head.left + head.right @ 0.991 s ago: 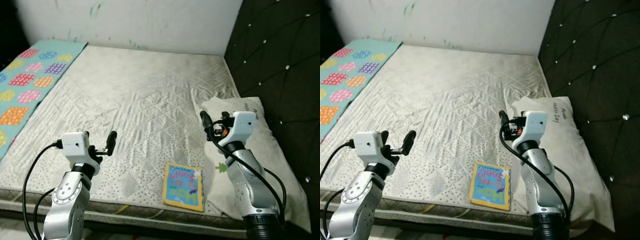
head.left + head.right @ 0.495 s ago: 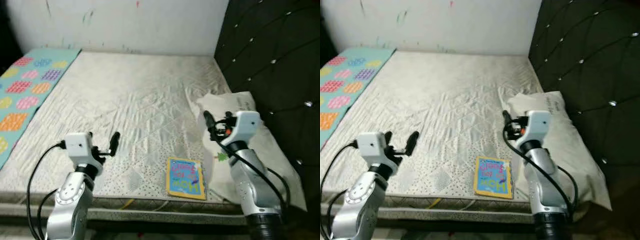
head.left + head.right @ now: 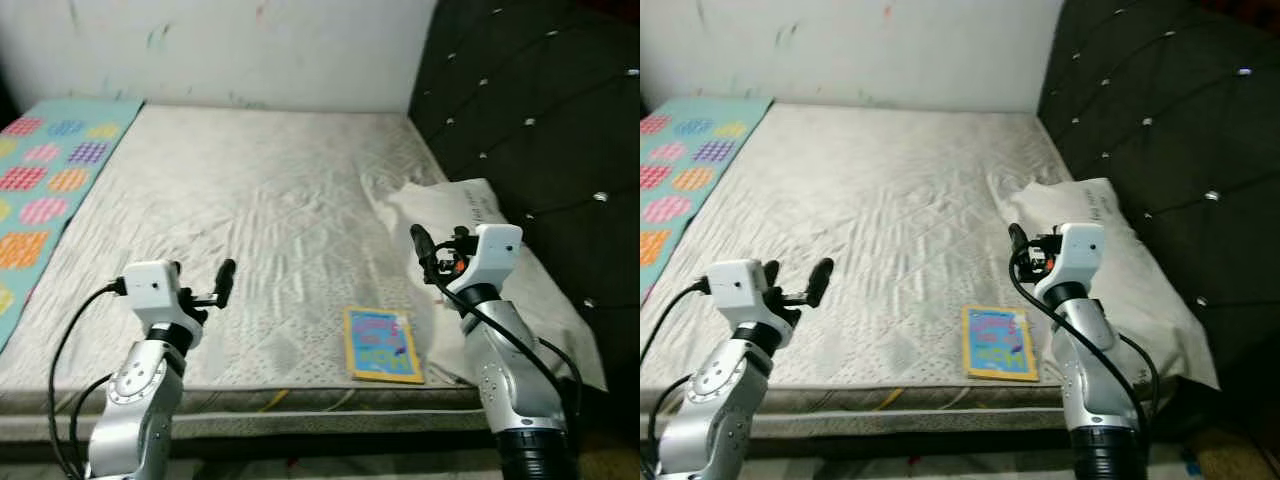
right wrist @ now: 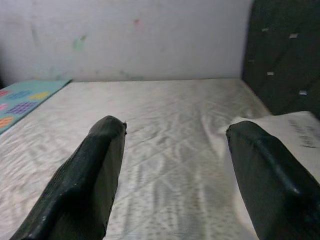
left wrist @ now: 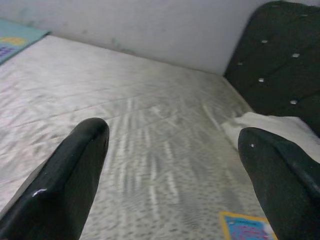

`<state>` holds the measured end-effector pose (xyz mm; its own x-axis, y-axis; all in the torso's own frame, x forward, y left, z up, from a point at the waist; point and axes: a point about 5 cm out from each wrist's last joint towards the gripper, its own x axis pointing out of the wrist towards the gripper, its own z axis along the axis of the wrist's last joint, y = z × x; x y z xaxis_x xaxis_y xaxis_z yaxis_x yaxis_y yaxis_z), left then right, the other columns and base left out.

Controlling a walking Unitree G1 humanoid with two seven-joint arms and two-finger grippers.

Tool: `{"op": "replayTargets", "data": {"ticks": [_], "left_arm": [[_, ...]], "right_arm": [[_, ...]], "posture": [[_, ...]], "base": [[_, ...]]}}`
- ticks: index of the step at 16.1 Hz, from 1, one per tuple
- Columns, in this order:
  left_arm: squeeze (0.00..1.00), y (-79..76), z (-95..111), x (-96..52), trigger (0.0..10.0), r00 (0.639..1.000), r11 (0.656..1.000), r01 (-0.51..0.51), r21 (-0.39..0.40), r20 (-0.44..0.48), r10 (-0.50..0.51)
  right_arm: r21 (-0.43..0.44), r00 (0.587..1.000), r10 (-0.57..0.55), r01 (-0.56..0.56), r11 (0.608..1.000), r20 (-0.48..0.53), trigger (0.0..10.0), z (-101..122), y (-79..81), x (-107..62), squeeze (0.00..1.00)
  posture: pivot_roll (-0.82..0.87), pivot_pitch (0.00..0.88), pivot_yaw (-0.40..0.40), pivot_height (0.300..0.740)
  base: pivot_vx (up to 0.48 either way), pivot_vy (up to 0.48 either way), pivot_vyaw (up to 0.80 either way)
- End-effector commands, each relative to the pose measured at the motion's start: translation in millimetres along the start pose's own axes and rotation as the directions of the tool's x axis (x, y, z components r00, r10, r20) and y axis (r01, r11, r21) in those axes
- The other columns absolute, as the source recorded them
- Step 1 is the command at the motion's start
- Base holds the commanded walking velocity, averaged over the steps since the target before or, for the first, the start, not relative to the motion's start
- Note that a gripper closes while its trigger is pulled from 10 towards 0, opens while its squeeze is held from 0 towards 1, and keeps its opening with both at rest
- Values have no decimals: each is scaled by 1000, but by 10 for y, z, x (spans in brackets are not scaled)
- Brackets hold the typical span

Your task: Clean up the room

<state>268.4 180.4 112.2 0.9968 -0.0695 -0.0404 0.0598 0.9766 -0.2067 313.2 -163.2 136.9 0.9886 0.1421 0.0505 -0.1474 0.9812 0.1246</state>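
The robot stood at the side of a bed (image 3: 250, 200) whose quilted pale mattress lay bare, with a dark tufted headboard (image 3: 530, 110) along the robot's right side and a scuffed white wall (image 3: 230, 45) at the far end. A small picture book (image 3: 381, 344) with a yellow border and blue cover lay flat on the mattress near the front edge, just beside a white pillow (image 3: 490, 250) that rested against the headboard. The book sat between the 2 arms but closer to the right one. A turquoise blanket (image 3: 45, 190) patterned with coloured squares covered the far left strip of the bed. The left tool (image 5: 170, 165) was raised above the front left part of the mattress, its 2 black fingers (image 5: 65, 185) spread wide with nothing between them, well apart from the book. The right tool (image 4: 175, 170) hung above the pillow's inner edge, near the book but not touching it, and its fingers (image 4: 85, 185) were likewise spread wide and held nothing. Black cables looped from both silver forearms.
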Motion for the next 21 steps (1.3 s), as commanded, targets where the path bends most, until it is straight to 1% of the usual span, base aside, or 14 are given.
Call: {"op": "replayTargets", "data": {"ticks": [1,6,11,21], "left_arm": [[0,8,31,12,10000,1000,1000,-6,-4,4,6],[0,12,30,24,10000,1000,1000,-12,-7,3,12],[0,36,28,11,10000,1000,1000,-23,-6,1,23],[0,31,19,30,10000,1000,1000,-24,-3,-2,24]], "right_arm": [[-1,1000,6,-6,1000,3,10000,35,27,27,0],[-6,1000,11,-11,1000,-2,10000,29,34,27,0],[-10,1000,19,-19,1000,-11,10000,2,56,9,0],[-19,1000,25,-26,999,-13,10000,7,53,27,0]], "posture": [[-111,0,-17,740],[-113,0,-16,740],[-109,0,-18,740],[-111,0,-21,740]], "base": [[0,409,0],[0,415,-633],[0,435,0],[0,439,0]]}}
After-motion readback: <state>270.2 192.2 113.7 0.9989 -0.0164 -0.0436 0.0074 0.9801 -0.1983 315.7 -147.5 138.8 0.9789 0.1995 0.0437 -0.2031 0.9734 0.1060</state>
